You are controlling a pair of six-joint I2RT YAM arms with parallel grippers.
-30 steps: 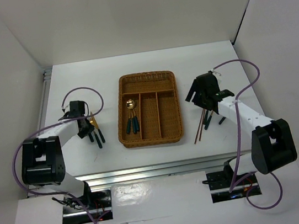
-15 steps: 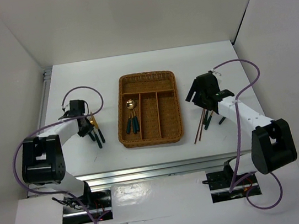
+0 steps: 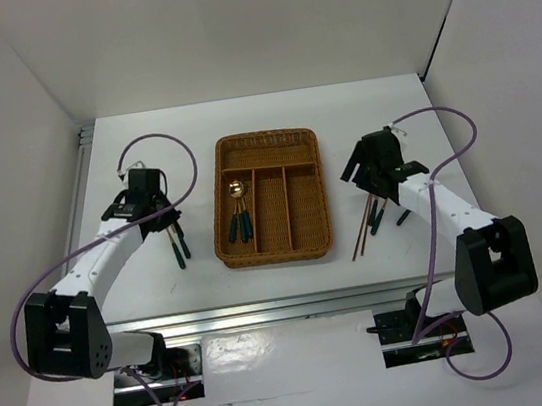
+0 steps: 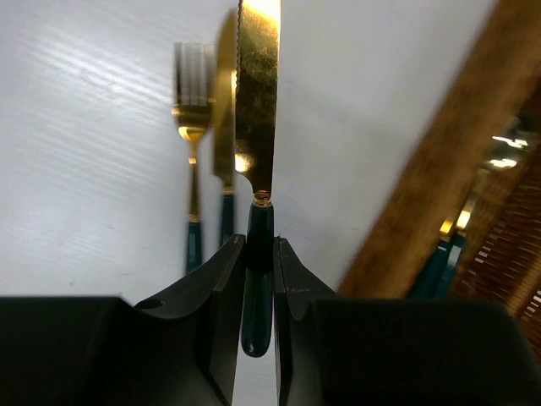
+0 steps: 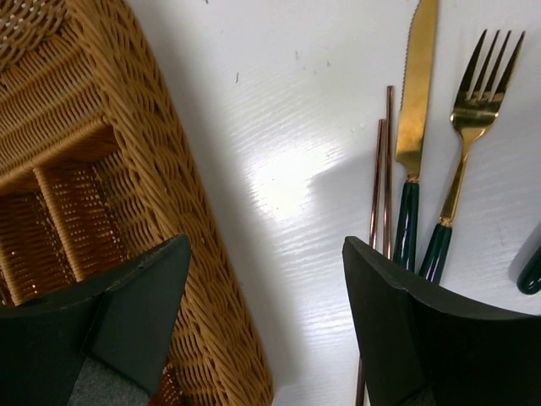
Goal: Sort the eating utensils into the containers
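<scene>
Seen from above, the wicker tray (image 3: 264, 140) sat mid-table with teal-handled spoons (image 3: 239, 210) in its left long slot. The left gripper (image 3: 162, 218) was left of it and the right gripper (image 3: 368, 187) right of it, near 2 chopsticks (image 3: 360, 231).

At the left wrist, we saw the jaws clenched on the teal handle of a gold-bladed knife (image 4: 258, 110) (1 loose fork (image 4: 193, 144) and a second knife (image 4: 225, 135) lay on the table beyond).

At the right wrist, the jaws stood spread wide, gripping nothing, between the tray's edge and a right-side knife (image 5: 416, 93) and right-side fork (image 5: 473, 118).
</scene>
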